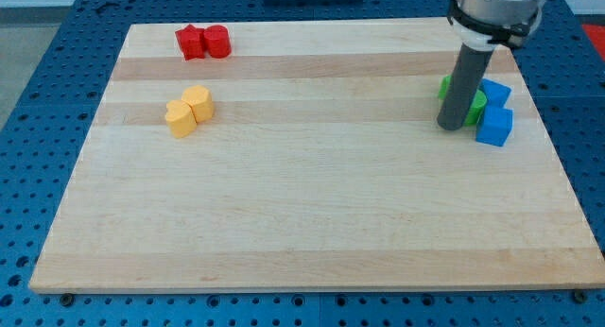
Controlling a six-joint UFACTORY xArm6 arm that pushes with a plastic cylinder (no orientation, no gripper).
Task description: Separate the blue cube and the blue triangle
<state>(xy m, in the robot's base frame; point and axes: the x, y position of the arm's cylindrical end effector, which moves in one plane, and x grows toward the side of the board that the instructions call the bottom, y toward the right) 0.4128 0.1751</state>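
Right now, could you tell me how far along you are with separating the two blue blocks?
Nothing looks done yet: the blue cube and the blue triangle sit touching at the view's right edge, clustered with green blocks. In hand: my tip rests just left of that cluster, beside the cube. Left: pushing the two blue blocks apart. The red and yellow pairs sit far off at the view's left.

My tip (451, 128) just left of blue cube (494, 126)
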